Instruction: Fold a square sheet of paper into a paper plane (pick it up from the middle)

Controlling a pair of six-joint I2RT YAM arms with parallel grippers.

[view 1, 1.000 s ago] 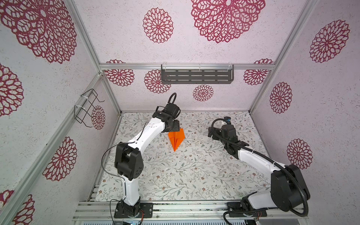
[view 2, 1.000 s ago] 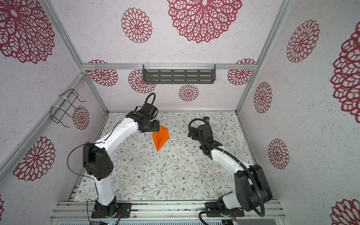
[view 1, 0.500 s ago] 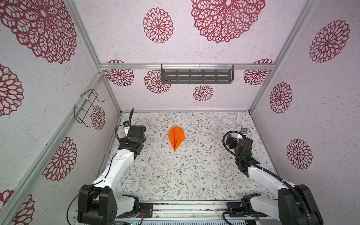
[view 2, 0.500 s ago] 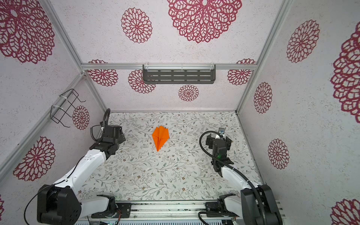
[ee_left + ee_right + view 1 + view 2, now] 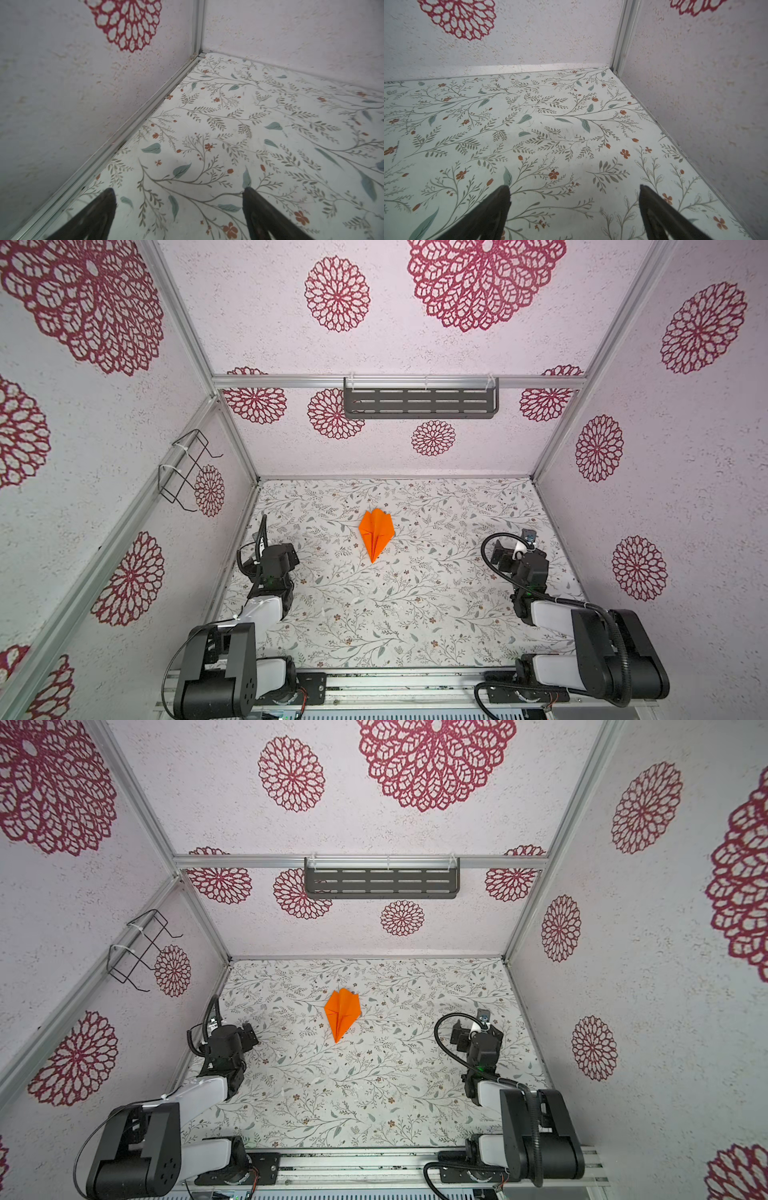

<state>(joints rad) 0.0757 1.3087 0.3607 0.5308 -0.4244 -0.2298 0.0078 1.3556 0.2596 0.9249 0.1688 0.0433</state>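
Observation:
The square sheet of paper shows only in folded form, as a bright orange paper plane (image 5: 376,537) (image 5: 341,1013). It lies flat on the floral table, back of centre, with its point towards the front, and nothing touches it. My left gripper (image 5: 277,556) (image 5: 178,190) hangs open by the left wall, far from the plane, with only table pattern between its dark fingers (image 5: 104,207). My right gripper (image 5: 515,558) (image 5: 574,187) hangs open near the right wall, also holding nothing. Neither wrist view shows the plane.
A dark slotted shelf (image 5: 419,398) hangs on the back wall and a wire holder (image 5: 185,470) on the left wall. An aluminium rail (image 5: 395,680) carries both arm bases along the front edge. Enclosure walls stand close beside each gripper.
The left gripper, which was at the plane's back edge, has let go and opened. Both arms have drawn back to their sides of the table. The plane has settled flat.

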